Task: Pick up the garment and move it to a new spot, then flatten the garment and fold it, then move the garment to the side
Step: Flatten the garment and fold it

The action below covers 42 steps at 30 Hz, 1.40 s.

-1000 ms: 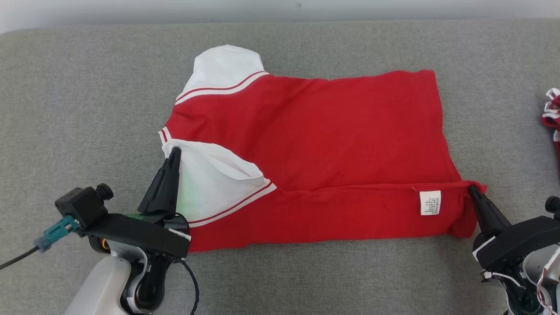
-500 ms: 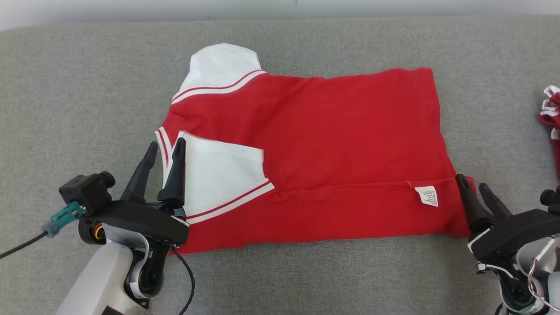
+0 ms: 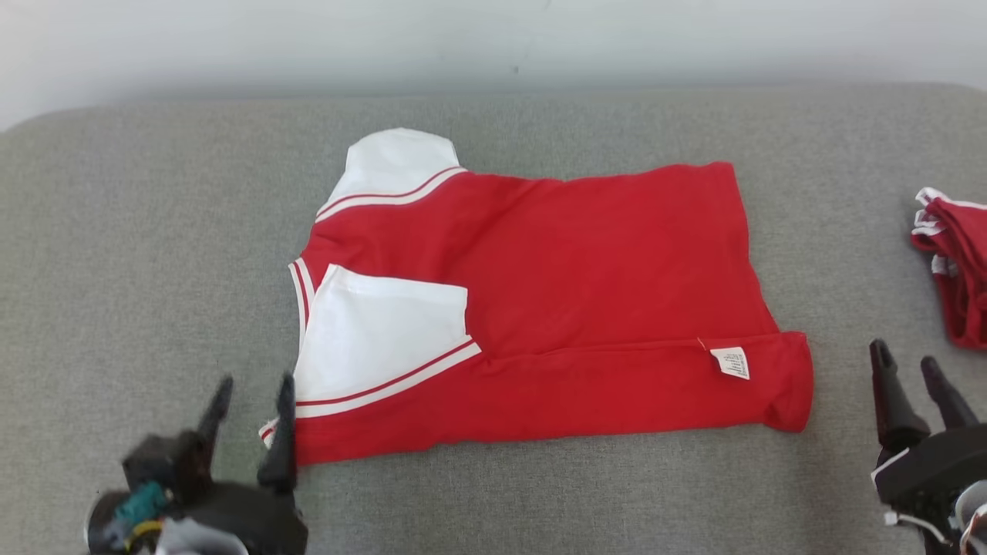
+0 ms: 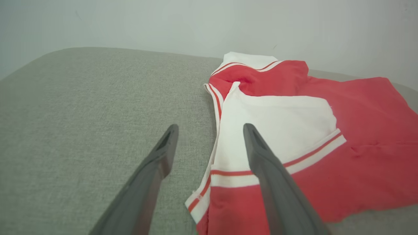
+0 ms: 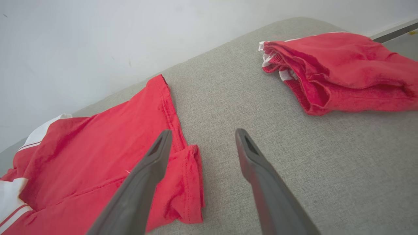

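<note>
Red garment (image 3: 586, 293) lies in the middle of the grey cushion (image 3: 154, 270), near edge folded over; for the next fold I would take both far corners together and keep the hem straight. I count one such garment, one other red bundle (image 3: 952, 262) at the right, and two grippers: left gripper (image 3: 256, 381) and right gripper (image 3: 904, 354), both with fingers spread wide, holding nothing.

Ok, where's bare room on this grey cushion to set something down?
Widest bare grey fabric surface lies left of the red and white shirt, beyond the left gripper. A narrower strip runs along the shirt's near edge. The right is crowded: a bunched red garment, the right gripper in the gap.
</note>
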### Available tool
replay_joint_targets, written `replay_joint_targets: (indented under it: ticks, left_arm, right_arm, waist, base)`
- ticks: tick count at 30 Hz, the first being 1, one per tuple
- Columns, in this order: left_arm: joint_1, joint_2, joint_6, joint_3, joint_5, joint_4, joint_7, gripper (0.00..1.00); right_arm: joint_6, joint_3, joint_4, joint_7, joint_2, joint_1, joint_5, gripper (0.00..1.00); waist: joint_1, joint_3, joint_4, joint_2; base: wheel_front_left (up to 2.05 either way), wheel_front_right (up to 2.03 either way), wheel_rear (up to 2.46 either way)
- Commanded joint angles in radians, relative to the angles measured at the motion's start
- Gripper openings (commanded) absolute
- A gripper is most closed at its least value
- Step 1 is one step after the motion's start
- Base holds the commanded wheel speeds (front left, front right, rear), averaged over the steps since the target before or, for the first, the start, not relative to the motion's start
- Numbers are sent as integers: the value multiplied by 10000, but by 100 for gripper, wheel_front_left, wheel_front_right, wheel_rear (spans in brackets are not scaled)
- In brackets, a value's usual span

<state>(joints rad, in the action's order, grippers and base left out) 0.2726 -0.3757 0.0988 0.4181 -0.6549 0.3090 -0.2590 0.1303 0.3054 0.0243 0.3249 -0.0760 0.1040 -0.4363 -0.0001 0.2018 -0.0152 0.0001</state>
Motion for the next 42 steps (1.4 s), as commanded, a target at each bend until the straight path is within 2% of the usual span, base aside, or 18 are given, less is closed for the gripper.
replay_joint_targets:
  ticks: [1,4,9,15,27,29,30,31,32,33,36,37,38,39,42]
  left_arm:
    - [-320,-15,74,120,113,-132,69,100]
    - [-773,-51,453,306,270,-488,362,100]
    - [-771,-89,519,465,276,-200,613,100]
    - [-492,56,861,503,307,356,921,100]
    - [133,431,592,832,80,1231,1519,100]
    - [251,500,518,934,54,1361,1689,73]
    - [321,528,482,991,75,1413,1752,45]
    - [392,563,431,1032,87,1470,1795,34]
    - [448,587,404,1090,87,1531,1857,7]
    - [505,609,352,1123,100,1601,1864,0]
    - [606,663,270,1213,113,1725,1940,0]
    - [659,688,245,1235,128,1762,1943,0]
    - [708,700,260,1254,150,1802,1917,0]
    - [737,713,257,1270,157,1837,1896,0]
    - [696,686,267,1274,124,1910,1878,0]
  right_arm:
    - [0,18,23,4,65,-170,80,100]
    - [0,25,-103,104,173,-402,130,100]
    - [1,-80,-649,342,236,-353,418,100]
    - [1,-453,-1397,607,258,47,451,100]
    - [1,-661,-2679,1241,257,952,515,100]
    - [1,-674,-2899,1467,259,1040,584,100]
    - [1,-709,-2988,1598,261,1078,609,100]
    - [1,-760,-3063,1731,270,1110,620,100]
    - [1,-806,-3111,1824,278,1146,644,100]
    - [2,-862,-3140,1904,286,1176,663,100]
    - [4,-998,-3159,2093,304,1196,696,100]
    - [13,-1059,-3136,2171,314,1191,728,49]
    - [14,-1119,-3083,2202,323,1190,750,20]
    - [14,-1147,-3022,2212,323,1189,769,0]
    - [11,-1112,-2761,2104,294,1109,865,0]
  waist:
    - [1,-196,-54,-1]
    - [1,-294,-33,-1]
    - [1,-274,-14,-1]
    - [1,-175,-7,-1]
    - [1,187,254,-1]
    - [1,252,322,-1]
    - [1,279,358,-1]
    - [1,309,396,-1]
    - [1,332,424,-1]
    - [1,352,451,-1]
    - [1,375,485,-1]
    - [1,382,497,-1]
    - [1,388,505,-1]
    - [1,390,508,-1]
    - [1,349,512,-1]
  base:
    - [0,0,0]
    - [0,0,0]
    - [0,0,0]
    - [0,0,0]
    - [0,0,0]
    - [0,0,0]
    - [0,0,0]
    - [0,0,0]
    - [0,0,0]
    - [0,0,0]
    - [0,0,0]
    - [0,0,0]
    - [0,0,0]
    - [0,0,0]
    - [0,0,0]
